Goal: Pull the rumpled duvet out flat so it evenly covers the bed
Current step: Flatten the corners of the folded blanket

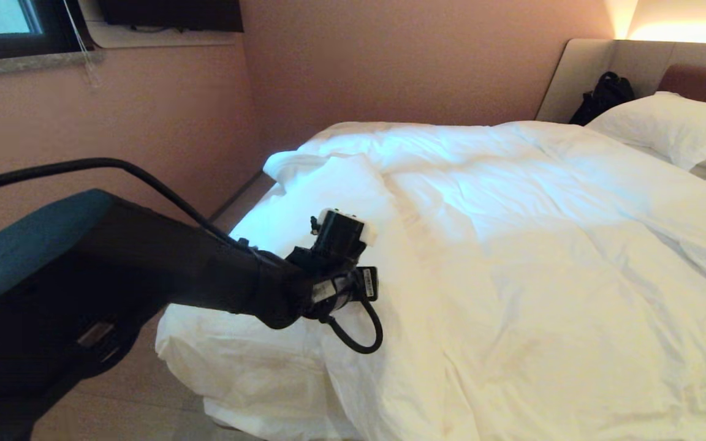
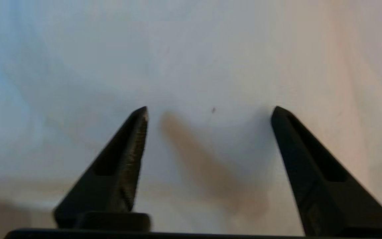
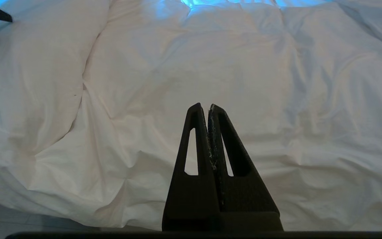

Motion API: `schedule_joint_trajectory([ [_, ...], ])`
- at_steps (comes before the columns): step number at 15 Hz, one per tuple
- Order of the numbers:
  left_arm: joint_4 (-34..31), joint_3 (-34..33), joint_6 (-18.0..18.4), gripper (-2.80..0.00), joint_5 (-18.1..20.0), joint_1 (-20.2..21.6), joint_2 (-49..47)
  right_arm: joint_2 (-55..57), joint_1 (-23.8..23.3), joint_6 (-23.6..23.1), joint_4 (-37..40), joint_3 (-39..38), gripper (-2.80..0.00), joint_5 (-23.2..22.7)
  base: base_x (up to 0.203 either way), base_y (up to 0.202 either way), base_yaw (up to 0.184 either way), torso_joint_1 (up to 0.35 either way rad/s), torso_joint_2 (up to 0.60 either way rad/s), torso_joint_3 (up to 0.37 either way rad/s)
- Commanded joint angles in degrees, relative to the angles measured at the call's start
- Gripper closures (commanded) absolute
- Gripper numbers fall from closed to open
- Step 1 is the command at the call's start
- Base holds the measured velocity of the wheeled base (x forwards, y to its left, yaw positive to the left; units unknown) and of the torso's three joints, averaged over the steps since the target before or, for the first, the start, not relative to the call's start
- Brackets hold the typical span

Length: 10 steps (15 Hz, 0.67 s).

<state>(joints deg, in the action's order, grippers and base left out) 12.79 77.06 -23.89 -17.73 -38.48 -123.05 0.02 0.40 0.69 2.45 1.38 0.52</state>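
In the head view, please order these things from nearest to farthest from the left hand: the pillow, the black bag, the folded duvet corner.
Left hand is open over the duvet.
1. Folded duvet corner, just beyond it, at the bed's far foot corner.
2. Pillow, at the head end.
3. Black bag, against the headboard; nearly as far as the pillow.

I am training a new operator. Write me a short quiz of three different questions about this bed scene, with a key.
1. True or false: the left gripper is clamped on the duvet.
2. Which gripper has its fingers together? A) left B) right
3. Fill in: at the headboard end lies a white ____.

Key: 1 false, its fingers stand apart over white fabric with nothing between; 2 B; 3 pillow.
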Motion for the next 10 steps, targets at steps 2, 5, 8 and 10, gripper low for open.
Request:
schedule_joint_trajectory([
  [2, 7.11, -2.71, 2.47, -2.8, -0.29, -0.02, -1.6, -0.02, 0.04, 0.02, 0.01, 0.03, 0.0, 0.0, 0.0, 0.0, 0.0, 0.0, 0.0, 0.0],
  [5, 7.81, -2.56, 1.98, -2.8, -0.12, 0.0, -4.22, -0.02, 0.04, 0.02, 0.01, 0.03, 0.0, 0.0, 0.0, 0.0, 0.0, 0.0, 0.0, 0.0],
  [8, 10.32, -2.44, 2.27, -2.8, 0.06, 0.78, -6.17, -0.02, 0.04, 0.02, 0.01, 0.03, 0.0, 0.0, 0.0, 0.0, 0.0, 0.0, 0.0, 0.0],
  [10, 10.58, -2.36, 2.27, -2.8, 0.22, 0.94, -6.86, -0.02, 0.04, 0.02, 0.01, -0.01, 0.0, 0.0, 0.0, 0.0, 0.0, 0.0, 0.0, 0.0],
])
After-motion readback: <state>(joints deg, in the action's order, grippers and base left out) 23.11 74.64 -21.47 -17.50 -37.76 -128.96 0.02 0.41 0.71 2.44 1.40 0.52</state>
